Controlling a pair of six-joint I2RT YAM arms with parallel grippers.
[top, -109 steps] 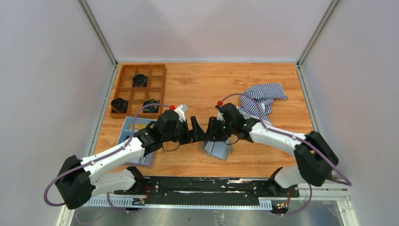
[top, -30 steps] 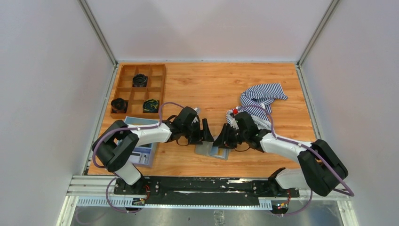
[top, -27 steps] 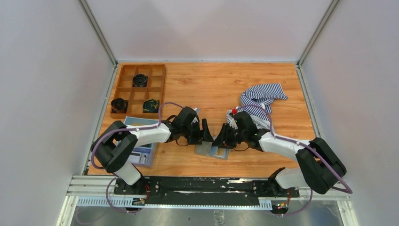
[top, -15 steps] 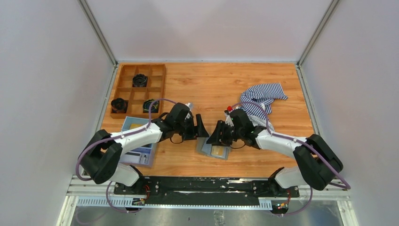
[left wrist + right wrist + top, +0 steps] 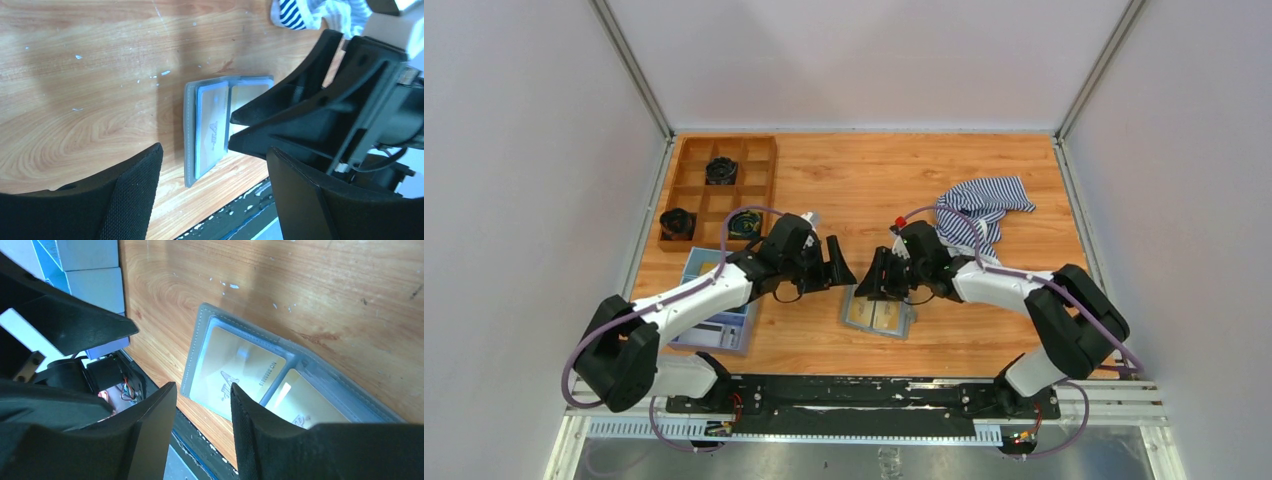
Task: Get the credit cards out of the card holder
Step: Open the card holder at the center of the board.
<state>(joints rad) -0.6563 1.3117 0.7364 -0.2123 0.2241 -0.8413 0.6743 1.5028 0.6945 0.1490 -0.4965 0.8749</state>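
Lying newly opened below the left hand and right hand, both apart and empty, the card holder exposes extractable credit cards.

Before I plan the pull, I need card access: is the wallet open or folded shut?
Open, spread flat: both halves of the wallet face up, a card in each.

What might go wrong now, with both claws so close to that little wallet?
The left claw and right claw are open and nearly tip to tip, so they may bump. Neither claw grips the card holder; tugging the credit cards might drag it along. They lie flat, hard to pinch.
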